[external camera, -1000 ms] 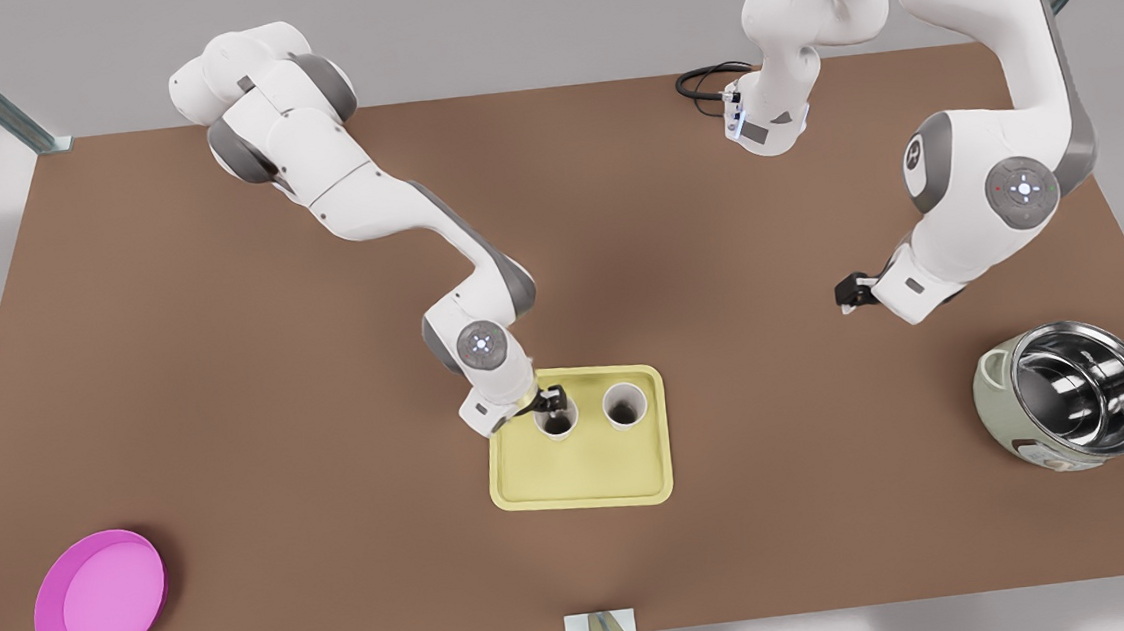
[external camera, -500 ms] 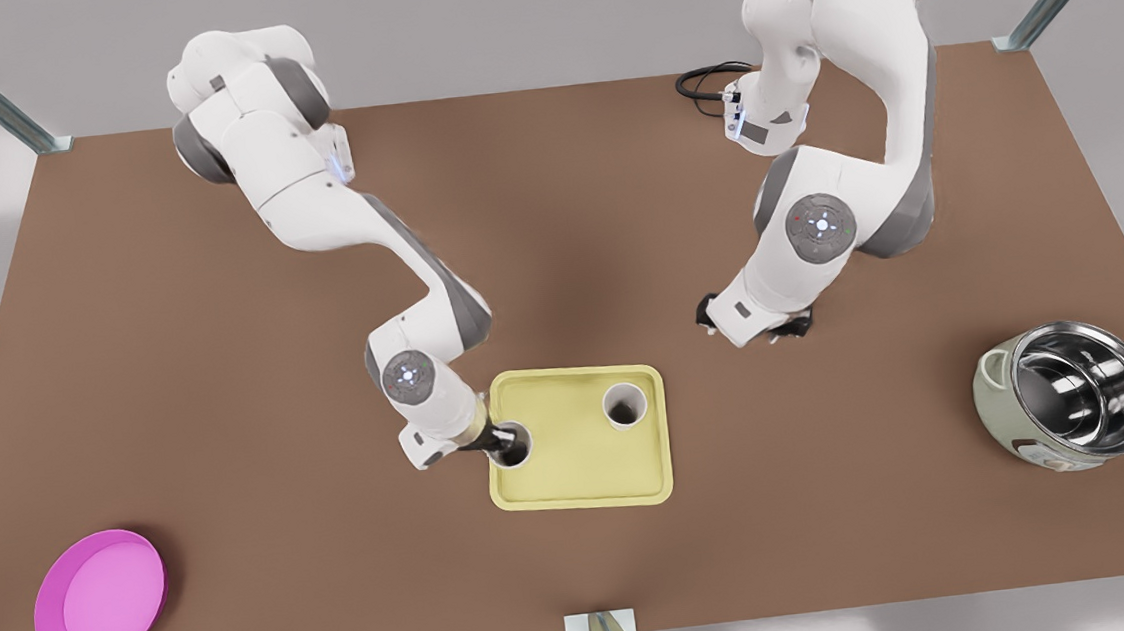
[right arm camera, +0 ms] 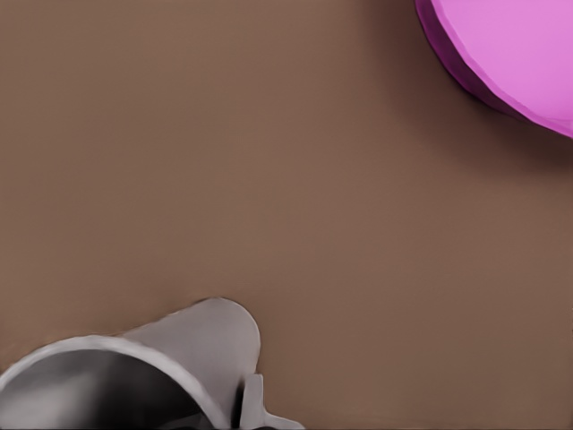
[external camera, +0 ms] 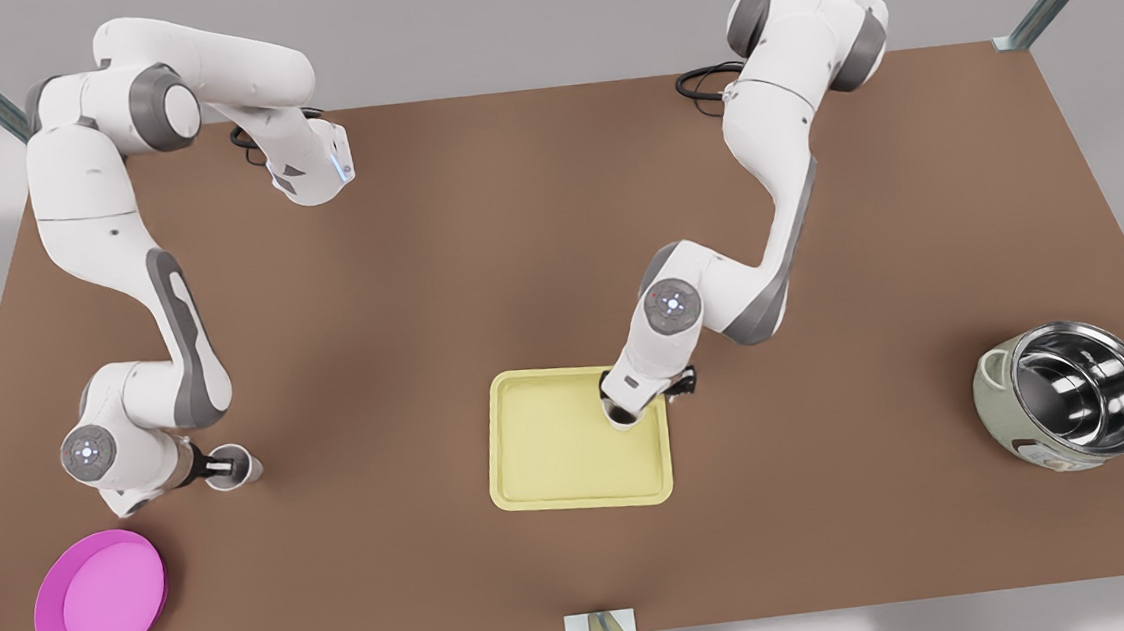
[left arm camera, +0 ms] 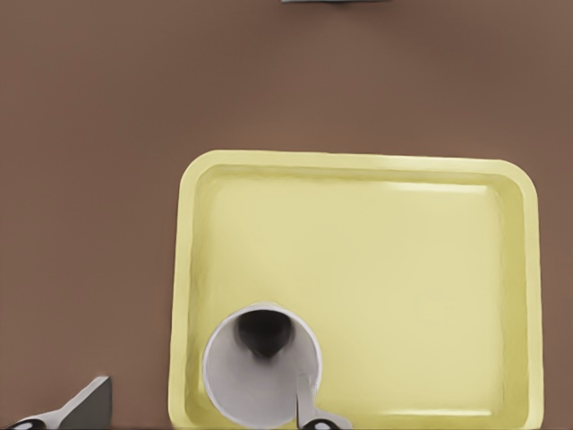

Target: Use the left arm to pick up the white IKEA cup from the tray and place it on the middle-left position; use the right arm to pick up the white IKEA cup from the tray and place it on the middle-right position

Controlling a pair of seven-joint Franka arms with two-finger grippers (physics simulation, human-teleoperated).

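The pale-yellow tray (external camera: pixel 553 457) lies at the table's middle front. One white cup (left arm camera: pixel 261 363) stands in a corner of the tray (left arm camera: pixel 403 269). My left gripper (external camera: pixel 625 413), on the arm at the front view's right, is down over this cup and open: one finger (left arm camera: pixel 304 408) is at the cup's rim and the other finger (left arm camera: pixel 89 408) is wide of it. The hand covers most of that cup (external camera: pixel 621 421) in the front view. My right gripper (external camera: pixel 223 471) is shut on the other white cup (external camera: pixel 238 468), far toward the front view's left over bare tabletop. That cup (right arm camera: pixel 134 367) fills a corner of the right wrist view.
A magenta-pink bowl (external camera: pixel 101 598) sits at the front view's near left, close to the held cup, and shows again as the pink bowl (right arm camera: pixel 510 54). A steel pot in a pale green cooker (external camera: pixel 1076 405) stands on the front view's right. Brown tabletop (external camera: pixel 372 320) surrounds the tray.
My right gripper carried its cup off the tray and far toward the front view's left, near the pink bowl. My left arm swung in and came down over the cup still on the tray.
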